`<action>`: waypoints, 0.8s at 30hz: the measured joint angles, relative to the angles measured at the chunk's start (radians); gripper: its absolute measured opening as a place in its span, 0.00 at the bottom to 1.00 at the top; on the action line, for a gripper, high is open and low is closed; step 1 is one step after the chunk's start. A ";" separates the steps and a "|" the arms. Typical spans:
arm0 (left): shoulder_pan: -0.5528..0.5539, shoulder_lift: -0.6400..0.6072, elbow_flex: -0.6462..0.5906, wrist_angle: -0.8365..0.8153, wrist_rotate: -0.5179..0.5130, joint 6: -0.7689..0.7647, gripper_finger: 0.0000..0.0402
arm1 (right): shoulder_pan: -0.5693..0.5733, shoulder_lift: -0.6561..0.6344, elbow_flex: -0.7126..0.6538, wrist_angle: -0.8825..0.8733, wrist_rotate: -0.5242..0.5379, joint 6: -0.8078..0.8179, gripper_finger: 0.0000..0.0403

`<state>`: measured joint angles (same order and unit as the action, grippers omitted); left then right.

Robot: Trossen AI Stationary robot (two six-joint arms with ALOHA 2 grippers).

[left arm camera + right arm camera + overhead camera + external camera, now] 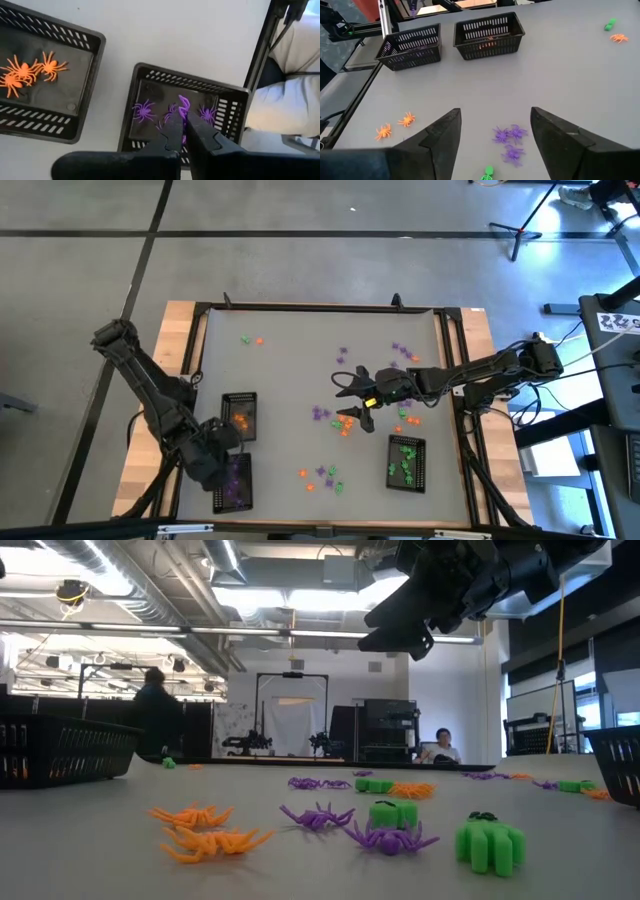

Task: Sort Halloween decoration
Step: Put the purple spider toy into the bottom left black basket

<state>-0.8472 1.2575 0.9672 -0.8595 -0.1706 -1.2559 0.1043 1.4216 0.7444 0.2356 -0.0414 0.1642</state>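
Purple spider (184, 105) sits pinched in my left claw (183, 120) above the purple tray (235, 107) near the worktop's front-left corner. My right claw (495, 131) hangs wide mid-worktop. Released carelessly, the spider could snag and miss.

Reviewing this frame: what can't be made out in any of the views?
- Purple tray: the shut left gripper, holding a purple trinket, hides part of its floor in the left wrist view.
- Green tray: contents too small to count from above.
- Right gripper: open; cut off by the low view's top edge.
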 joint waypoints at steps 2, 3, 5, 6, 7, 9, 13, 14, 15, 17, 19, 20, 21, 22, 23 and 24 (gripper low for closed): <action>-0.006 0.000 0.000 0.000 0.004 0.004 0.00 | 0.000 0.000 0.000 0.000 0.000 0.000 0.59; -0.007 0.000 0.000 0.000 0.004 0.011 0.00 | 0.000 0.000 0.000 0.000 0.000 0.000 0.59; -0.007 0.000 -0.001 0.000 0.004 0.027 0.00 | 0.000 0.000 0.000 0.000 0.000 0.000 0.59; -0.006 0.000 0.000 0.000 0.004 0.032 0.00 | 0.000 0.000 0.000 0.000 0.000 0.000 0.59; -0.006 0.000 0.000 0.000 0.004 0.032 0.00 | 0.000 0.000 0.000 0.000 0.000 0.000 0.59; -0.006 0.000 -0.001 0.000 0.004 0.034 0.00 | 0.000 0.000 0.000 0.000 0.000 0.000 0.59; -0.006 0.000 -0.001 0.000 0.004 0.035 0.00 | 0.000 0.000 0.000 0.001 0.002 0.001 0.59; -0.006 0.000 -0.001 0.000 0.004 0.035 0.00 | 0.000 0.000 0.000 0.001 0.008 0.001 0.59; -0.006 0.000 -0.001 0.000 0.004 0.035 0.00 | 0.000 0.000 0.000 0.001 0.016 0.001 0.59; -0.006 0.000 -0.001 0.000 0.004 0.035 0.00 | 0.000 0.000 0.000 0.001 0.033 0.001 0.59; -0.006 0.000 -0.001 0.000 0.004 0.035 0.00 | 0.000 0.000 0.000 0.001 0.042 0.008 0.59; -0.006 0.000 -0.001 0.000 0.004 0.035 0.00 | 0.000 0.000 0.000 0.001 0.042 0.012 0.59; -0.006 0.000 -0.001 0.001 0.003 0.035 0.00 | 0.000 0.000 0.000 0.001 0.042 0.015 0.59; -0.006 0.000 -0.001 0.003 -0.002 0.035 0.00 | 0.000 0.000 0.000 0.001 0.042 0.018 0.59; -0.006 0.000 -0.001 0.003 -0.011 0.036 0.00 | 0.000 0.000 0.000 0.001 0.047 0.020 0.59; -0.004 0.000 -0.001 0.003 -0.019 0.035 0.00 | 0.000 0.000 0.000 0.001 0.050 0.023 0.59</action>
<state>-0.8517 1.2575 0.9661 -0.8562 -0.1892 -1.2205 0.1047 1.4220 0.7444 0.2368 0.0088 0.1876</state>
